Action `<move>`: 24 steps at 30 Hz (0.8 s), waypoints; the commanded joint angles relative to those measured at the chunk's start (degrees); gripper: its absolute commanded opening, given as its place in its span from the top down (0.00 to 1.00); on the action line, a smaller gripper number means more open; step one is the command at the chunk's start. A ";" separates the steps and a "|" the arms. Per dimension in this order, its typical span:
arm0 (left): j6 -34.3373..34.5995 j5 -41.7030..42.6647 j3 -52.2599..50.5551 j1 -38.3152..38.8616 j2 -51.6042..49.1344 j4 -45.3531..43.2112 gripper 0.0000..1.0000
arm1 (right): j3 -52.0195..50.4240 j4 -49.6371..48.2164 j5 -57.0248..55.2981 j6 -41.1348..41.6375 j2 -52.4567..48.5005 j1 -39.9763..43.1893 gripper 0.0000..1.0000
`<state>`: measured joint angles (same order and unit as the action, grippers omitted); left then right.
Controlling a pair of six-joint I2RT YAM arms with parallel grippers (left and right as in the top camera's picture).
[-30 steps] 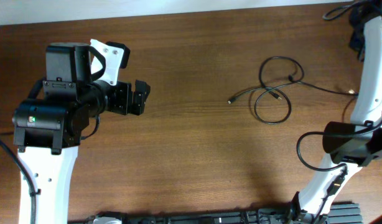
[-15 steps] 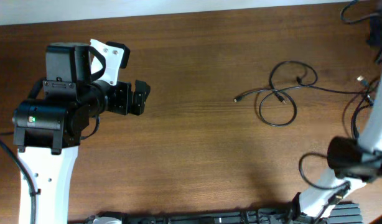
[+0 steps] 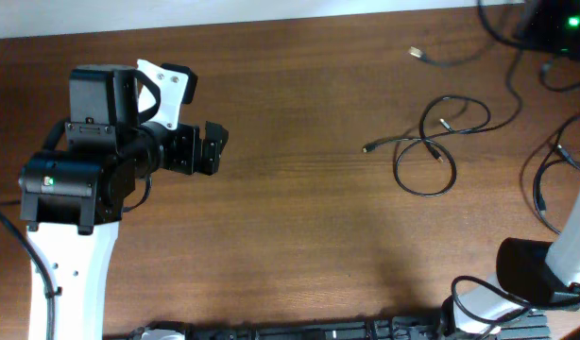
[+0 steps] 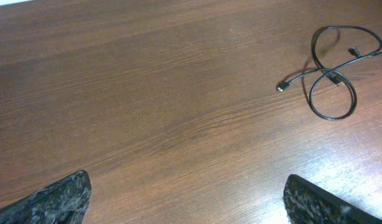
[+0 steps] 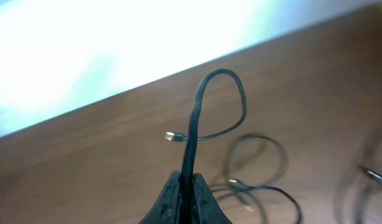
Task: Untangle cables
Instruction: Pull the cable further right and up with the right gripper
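A thin black cable rises from my right gripper, which is shut on it, curls over in a loop and ends in a small plug. From overhead that plug hangs near the table's far edge, and the cord runs to my right arm in the top right corner. Another cable lies in loose crossed loops on the wood, its plug end pointing left. The left wrist view has these loops at its upper right. Far to the left, my left gripper is open and holds nothing.
More black cord curves along the right edge of the table, by the right arm's base. A dark rail runs along the front edge. Bare brown wood lies between the left gripper and the loops.
My right arm has swung up and away to the far right corner, drawing one cable out of the bundle. The loops on the table have slid a little to the right. The left arm is still.
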<state>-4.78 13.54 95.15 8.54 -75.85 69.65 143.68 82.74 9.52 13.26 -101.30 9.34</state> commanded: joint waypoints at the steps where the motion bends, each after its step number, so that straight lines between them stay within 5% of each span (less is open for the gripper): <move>1: -0.72 0.61 0.31 -0.20 0.24 -0.09 0.01 | 0.76 -2.69 6.10 -1.03 0.57 -6.95 0.96; 8: -0.70 0.61 0.31 -0.20 0.24 -0.09 0.01 | 0.76 -5.77 -0.92 -1.05 0.55 -22.75 0.96; 14: -0.70 0.61 0.31 -0.20 0.24 -0.09 0.01 | 0.76 -0.96 -21.29 -1.01 0.35 -32.28 0.96; 24: -0.72 0.61 0.31 -0.20 0.24 -0.09 0.01 | 0.48 13.60 -41.27 -0.72 -5.38 -24.85 0.96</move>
<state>-4.80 13.54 95.15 8.54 -75.85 69.63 143.70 94.21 -22.02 12.84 -103.92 -19.62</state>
